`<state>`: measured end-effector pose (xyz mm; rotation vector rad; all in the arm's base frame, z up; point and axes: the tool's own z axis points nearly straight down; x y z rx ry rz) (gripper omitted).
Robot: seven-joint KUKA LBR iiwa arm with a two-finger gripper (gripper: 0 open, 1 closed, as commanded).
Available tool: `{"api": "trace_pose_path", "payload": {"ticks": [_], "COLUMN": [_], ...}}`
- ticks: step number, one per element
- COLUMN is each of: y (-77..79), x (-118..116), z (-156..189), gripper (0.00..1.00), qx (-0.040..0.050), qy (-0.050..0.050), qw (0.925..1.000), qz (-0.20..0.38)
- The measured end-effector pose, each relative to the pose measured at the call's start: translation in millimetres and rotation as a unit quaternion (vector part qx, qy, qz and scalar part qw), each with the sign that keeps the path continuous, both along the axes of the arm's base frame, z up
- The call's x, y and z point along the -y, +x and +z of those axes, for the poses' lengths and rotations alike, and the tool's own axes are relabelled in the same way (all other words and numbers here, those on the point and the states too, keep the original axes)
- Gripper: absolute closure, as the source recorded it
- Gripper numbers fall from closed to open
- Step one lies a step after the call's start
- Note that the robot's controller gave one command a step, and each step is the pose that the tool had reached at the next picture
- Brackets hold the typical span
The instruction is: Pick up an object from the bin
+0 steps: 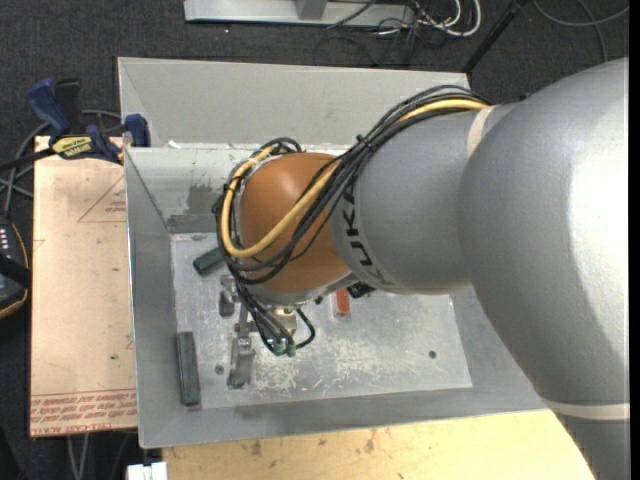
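My hand (240, 360) sits low in the bin (400, 363), just beside a dark grey bar (187, 368) along the left wall. Can't tell if it's spread or closed. Feels like the approach stage; next I'd centre over the bar, then close.

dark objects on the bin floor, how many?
2. A long bar lies near the lower-left edge of the floor. A shorter piece is at upper left, partly under the orange cover. The arm hides much of the floor, so there may be more.
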<state>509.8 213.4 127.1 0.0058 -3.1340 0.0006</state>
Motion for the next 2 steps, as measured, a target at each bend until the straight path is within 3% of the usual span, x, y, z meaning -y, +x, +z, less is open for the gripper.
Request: {"api": "trace_pose_path", "payload": {"ticks": [1,2], "y": [84.7,145.0], "x": [59,-9], "z": [-8,-60], "gripper": [0.00,0.00], "qx": [0.0067,0.0071], "qy": [0.000,0.003], "qw": [0.9972,0.9920], "qz": [0.075,0.126]}}
